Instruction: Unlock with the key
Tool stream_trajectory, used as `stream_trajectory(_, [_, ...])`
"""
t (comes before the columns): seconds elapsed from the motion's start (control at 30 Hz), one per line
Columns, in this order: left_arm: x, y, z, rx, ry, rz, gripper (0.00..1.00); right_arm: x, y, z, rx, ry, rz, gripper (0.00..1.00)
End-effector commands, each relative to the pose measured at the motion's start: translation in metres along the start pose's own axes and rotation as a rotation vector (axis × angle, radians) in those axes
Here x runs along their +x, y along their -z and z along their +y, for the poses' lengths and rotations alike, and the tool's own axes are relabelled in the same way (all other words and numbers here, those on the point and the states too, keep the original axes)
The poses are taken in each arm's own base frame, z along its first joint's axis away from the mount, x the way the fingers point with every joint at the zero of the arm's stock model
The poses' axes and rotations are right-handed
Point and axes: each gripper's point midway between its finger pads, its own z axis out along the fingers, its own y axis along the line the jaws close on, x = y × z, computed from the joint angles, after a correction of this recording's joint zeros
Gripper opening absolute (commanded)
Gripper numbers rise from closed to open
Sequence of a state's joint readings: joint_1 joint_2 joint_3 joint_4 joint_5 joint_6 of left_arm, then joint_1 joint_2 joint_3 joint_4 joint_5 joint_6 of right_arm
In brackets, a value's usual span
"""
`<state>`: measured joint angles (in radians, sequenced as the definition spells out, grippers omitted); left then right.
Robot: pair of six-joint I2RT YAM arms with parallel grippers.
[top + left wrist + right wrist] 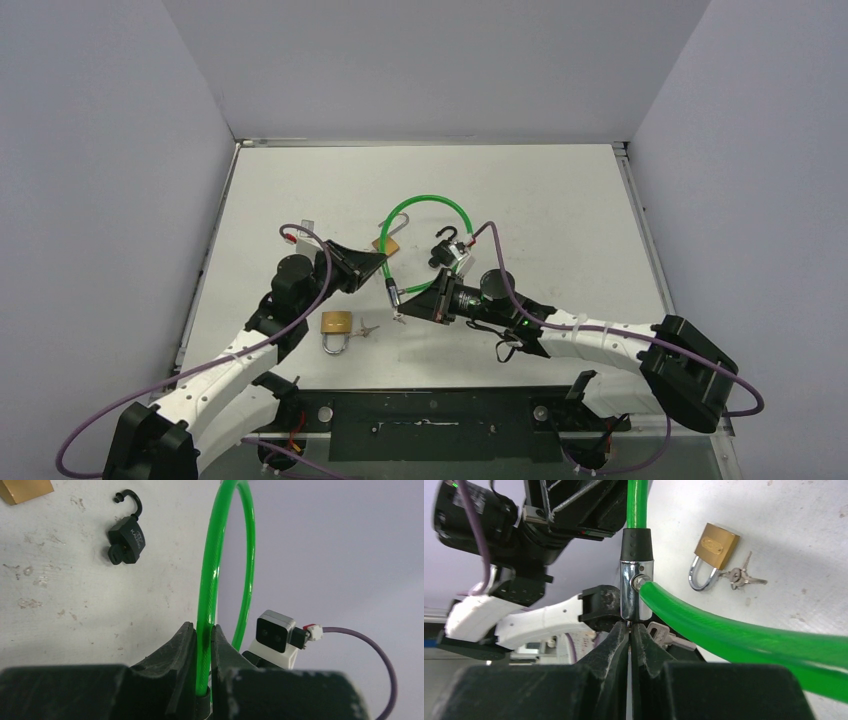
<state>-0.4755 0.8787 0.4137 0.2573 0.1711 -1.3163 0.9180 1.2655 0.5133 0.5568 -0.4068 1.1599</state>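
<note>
A green cable lock (432, 203) loops above the table's middle. My left gripper (378, 263) is shut on the cable just above the lock's black collar; in the left wrist view the jaws (204, 636) pinch the green cable (212, 570). The chrome lock barrel (635, 592) hangs below the collar. My right gripper (629, 628) is shut right under the barrel, on a key whose blade is in the lock. A spare key (663, 633) dangles beside it. In the top view the right gripper (406, 304) sits at the barrel's end (392, 292).
A brass padlock (336, 325) with small keys (368, 328) lies near the left arm, also in the right wrist view (715, 542). A second brass padlock (388, 243) and a black padlock (452, 250), open-shackled (125, 542), lie behind the cable.
</note>
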Motion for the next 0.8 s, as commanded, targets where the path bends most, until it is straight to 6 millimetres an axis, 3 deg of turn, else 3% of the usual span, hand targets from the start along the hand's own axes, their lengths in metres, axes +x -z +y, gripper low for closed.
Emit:
stream_trajectory(0.0, [0.013, 0.015, -0.048, 0.222, 0.037, 0.070, 0.00, -0.041, 0.009, 0.027, -0.142, -0.101, -0.206, 0.00])
stream_trajectory(0.2, [0.008, 0.015, -0.049, 0.239, 0.047, 0.047, 0.00, -0.037, 0.019, 0.034, -0.189, -0.104, -0.206, 0.02])
stream_trajectory(0.27, [0.007, 0.015, -0.050, 0.245, 0.048, 0.038, 0.00, -0.036, 0.023, 0.026, -0.166, -0.101, -0.219, 0.25])
stream_trajectory(0.33, [0.005, 0.013, -0.048, 0.242, 0.051, 0.030, 0.00, -0.036, 0.029, 0.019, -0.147, -0.114, -0.247, 0.55])
stream_trajectory(0.4, [0.005, 0.012, -0.047, 0.244, 0.055, 0.028, 0.00, -0.036, 0.035, 0.012, -0.129, -0.139, -0.275, 0.73])
stream_trajectory(0.47, [0.005, 0.011, -0.047, 0.250, 0.061, 0.030, 0.00, -0.039, 0.040, 0.006, -0.104, -0.173, -0.306, 0.82])
stream_trajectory(0.6, [0.006, 0.010, -0.045, 0.245, 0.066, 0.036, 0.00, -0.050, 0.042, -0.006, -0.047, -0.227, -0.371, 0.85])
stream_trajectory(0.77, [0.008, 0.011, -0.042, 0.240, 0.065, 0.042, 0.00, -0.071, 0.037, -0.012, -0.008, -0.211, -0.440, 0.82])
